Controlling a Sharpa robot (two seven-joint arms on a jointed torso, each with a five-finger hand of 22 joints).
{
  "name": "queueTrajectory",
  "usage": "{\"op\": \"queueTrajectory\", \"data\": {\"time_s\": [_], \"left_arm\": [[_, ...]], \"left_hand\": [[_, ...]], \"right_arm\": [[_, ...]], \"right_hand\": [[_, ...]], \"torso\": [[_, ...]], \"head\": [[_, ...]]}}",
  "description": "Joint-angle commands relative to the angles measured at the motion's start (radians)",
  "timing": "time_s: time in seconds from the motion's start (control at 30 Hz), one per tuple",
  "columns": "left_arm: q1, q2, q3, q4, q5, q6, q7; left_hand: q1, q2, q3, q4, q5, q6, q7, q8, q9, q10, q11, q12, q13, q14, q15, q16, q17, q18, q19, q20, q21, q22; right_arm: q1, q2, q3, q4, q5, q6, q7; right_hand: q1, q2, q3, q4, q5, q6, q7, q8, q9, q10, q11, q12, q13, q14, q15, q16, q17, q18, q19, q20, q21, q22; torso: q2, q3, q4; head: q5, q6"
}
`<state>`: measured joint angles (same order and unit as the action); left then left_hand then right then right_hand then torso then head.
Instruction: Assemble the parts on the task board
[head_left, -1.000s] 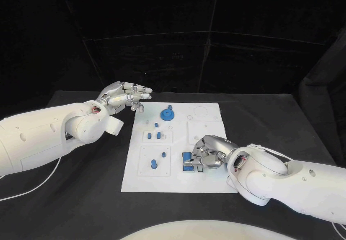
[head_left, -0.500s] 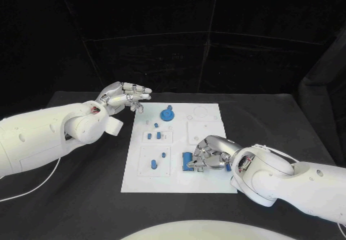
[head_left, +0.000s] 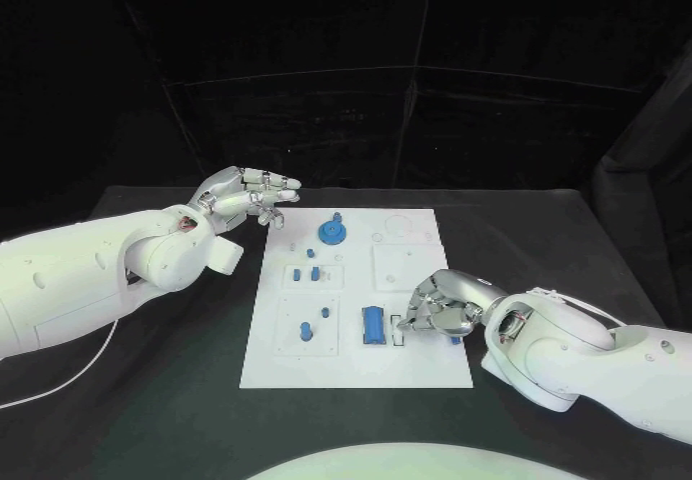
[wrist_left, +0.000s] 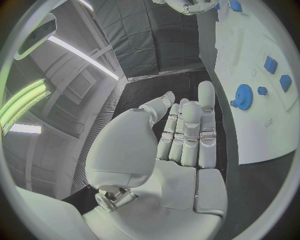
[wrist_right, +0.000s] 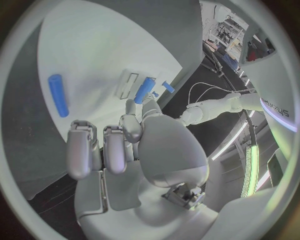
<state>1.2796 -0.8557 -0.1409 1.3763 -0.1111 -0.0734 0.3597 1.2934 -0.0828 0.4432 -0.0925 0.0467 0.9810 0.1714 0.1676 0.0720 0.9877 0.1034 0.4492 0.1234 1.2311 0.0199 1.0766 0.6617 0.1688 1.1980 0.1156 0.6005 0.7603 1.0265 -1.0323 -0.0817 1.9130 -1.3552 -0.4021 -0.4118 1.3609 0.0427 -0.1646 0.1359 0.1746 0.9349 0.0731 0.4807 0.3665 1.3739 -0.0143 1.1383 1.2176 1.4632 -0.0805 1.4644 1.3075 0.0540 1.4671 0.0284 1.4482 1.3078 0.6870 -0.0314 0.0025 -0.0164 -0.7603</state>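
My right hand (head_left: 444, 305) has drawn right off the long blue part (head_left: 374, 323), fingers curled on nothing; left hand (head_left: 248, 192) still hovers empty, fingers apart.

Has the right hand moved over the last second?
Yes. The right hand has slid rightward across the task board, away from the long blue part it covered earlier.

The white task board (head_left: 356, 355) lies flat on the black counter (head_left: 173, 400). A blue gear (head_left: 333, 232) sits near its far edge, small blue pieces (head_left: 306, 272) stand mid-board, and a long blue bar (head_left: 374, 323) lies lengthwise toward the near side.
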Motion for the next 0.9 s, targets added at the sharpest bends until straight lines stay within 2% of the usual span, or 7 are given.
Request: {"op": "queueTrajectory", "data": {"time_s": [0.03, 0.2, 0.43, 0.57, 0.7, 0.77, 0.9], "left_arm": [[0.001, -0.001, 0.001, 0.002, 0.003, 0.005, 0.015], [0.001, -0.001, 0.001, 0.002, 0.003, 0.003, 0.018], [0.001, 0.005, 0.001, -0.001, 0.003, 0.004, 0.02], [0.001, 0.006, 0.001, -0.002, 0.003, 0.004, 0.02], [0.001, 0.007, 0.0, -0.002, 0.003, 0.005, 0.02], [0.001, 0.007, 0.0, -0.003, 0.003, 0.005, 0.02], [0.001, 0.007, 0.0, -0.003, 0.003, 0.005, 0.02]], "left_hand": [[0.004, 0.009, -0.005, 0.001, 0.006, -0.006, 0.004, 0.007, -0.001, -0.009, 0.0, 0.004, 0.001, -0.005, -0.001, -0.003, -0.002, 0.014, 0.0, 0.002, -0.006, -0.001], [0.004, 0.009, -0.005, 0.001, 0.006, -0.006, 0.004, 0.007, -0.001, -0.009, 0.0, 0.004, 0.001, -0.005, -0.001, -0.003, -0.002, 0.014, 0.0, 0.002, -0.006, -0.001], [0.004, 0.009, -0.005, 0.001, 0.006, -0.006, 0.004, 0.007, -0.001, -0.009, 0.0, 0.004, 0.001, -0.005, -0.001, -0.003, -0.002, 0.014, 0.0, 0.002, -0.006, -0.001], [0.004, 0.009, -0.005, 0.001, 0.006, -0.006, 0.004, 0.007, -0.001, -0.009, 0.0, 0.004, 0.001, -0.005, -0.001, -0.003, -0.002, 0.014, 0.0, 0.002, -0.006, -0.001], [0.004, 0.009, -0.005, 0.001, 0.006, -0.006, 0.004, 0.007, -0.001, -0.009, 0.0, 0.004, 0.001, -0.005, -0.001, -0.003, -0.002, 0.014, 0.0, 0.002, -0.006, -0.001], [0.004, 0.009, -0.005, 0.001, 0.006, -0.006, 0.004, 0.007, -0.001, -0.009, 0.0, 0.004, 0.001, -0.005, -0.001, -0.003, -0.002, 0.014, 0.0, 0.002, -0.006, -0.001], [0.004, 0.009, -0.005, 0.001, 0.006, -0.006, 0.004, 0.007, -0.001, -0.009, 0.0, 0.004, 0.001, -0.005, -0.001, -0.003, -0.002, 0.014, 0.0, 0.002, -0.006, -0.001]], "right_arm": [[0.008, -0.035, 0.0, -0.004, 0.027, -0.013, 0.016], [0.015, -0.097, 0.0, 0.002, 0.043, -0.026, 0.029], [0.017, -0.146, 0.0, 0.012, 0.02, -0.026, 0.005], [0.017, -0.155, 0.0, 0.013, -0.002, 0.007, -0.021], [0.017, -0.15, -0.001, 0.005, -0.031, 0.053, -0.048], [0.016, -0.145, -0.001, 0.001, -0.042, 0.076, -0.06], [0.016, -0.137, -0.001, -0.005, -0.06, 0.108, -0.078]], "right_hand": [[-0.01, 0.0, -0.009, 0.005, 0.003, -0.013, 0.007, -0.02, -0.009, -0.001, 0.013, -0.008, -0.002, 0.068, 0.009, -0.005, 0.06, -0.011, 0.025, 0.004, 0.002, 0.077], [-0.022, 0.0, -0.018, 0.012, 0.009, -0.016, 0.015, -0.05, -0.021, -0.001, 0.02, -0.01, -0.002, 0.067, 0.015, -0.007, 0.058, -0.011, 0.024, 0.011, 0.001, 0.076], [-0.035, 0.006, -0.026, 0.021, 0.034, 0.008, 0.013, -0.065, -0.026, 0.002, 0.02, -0.004, 0.003, 0.069, 0.016, -0.005, 0.063, -0.011, 0.025, 0.014, 0.003, 0.078], [-0.043, 0.002, -0.034, 0.026, 0.045, 0.018, 0.011, -0.071, -0.027, 0.006, 0.019, 0.002, 0.009, 0.069, 0.015, -0.003, 0.065, -0.012, 0.026, 0.014, 0.004, 0.081], [-0.056, -0.006, -0.052, 0.035, 0.086, 0.035, 0.007, -0.076, -0.026, 0.025, 0.016, 0.04, 0.041, 0.074, 0.013, 0.01, 0.088, -0.015, 0.033, 0.012, 0.015, 0.097], [-0.063, -0.008, -0.06, 0.039, 0.088, 0.039, 0.006, -0.077, -0.025, 0.029, 0.015, 0.051, 0.05, 0.075, 0.012, 0.011, 0.09, -0.016, 0.034, 0.011, 0.017, 0.099], [-0.074, -0.012, -0.073, 0.047, 0.083, 0.044, 0.005, -0.078, -0.023, 0.032, 0.014, 0.058, 0.057, 0.075, 0.012, 0.012, 0.091, -0.016, 0.034, 0.01, 0.017, 0.099]], "torso": [[0.0, -0.0001, -0.0008], [0.001, 0.0005, -0.0013], [0.002, 0.002, -0.0031], [0.003, 0.0025, -0.0025], [0.003, 0.0016, -0.0001], [0.003, 0.0027, -0.0004], [0.002, 0.0014, -0.0009]], "head": [[-0.007, 0.003], [-0.017, 0.008], [-0.028, 0.009], [-0.031, 0.007], [-0.031, 0.004], [-0.029, 0.002], [-0.03, 0.0]]}}
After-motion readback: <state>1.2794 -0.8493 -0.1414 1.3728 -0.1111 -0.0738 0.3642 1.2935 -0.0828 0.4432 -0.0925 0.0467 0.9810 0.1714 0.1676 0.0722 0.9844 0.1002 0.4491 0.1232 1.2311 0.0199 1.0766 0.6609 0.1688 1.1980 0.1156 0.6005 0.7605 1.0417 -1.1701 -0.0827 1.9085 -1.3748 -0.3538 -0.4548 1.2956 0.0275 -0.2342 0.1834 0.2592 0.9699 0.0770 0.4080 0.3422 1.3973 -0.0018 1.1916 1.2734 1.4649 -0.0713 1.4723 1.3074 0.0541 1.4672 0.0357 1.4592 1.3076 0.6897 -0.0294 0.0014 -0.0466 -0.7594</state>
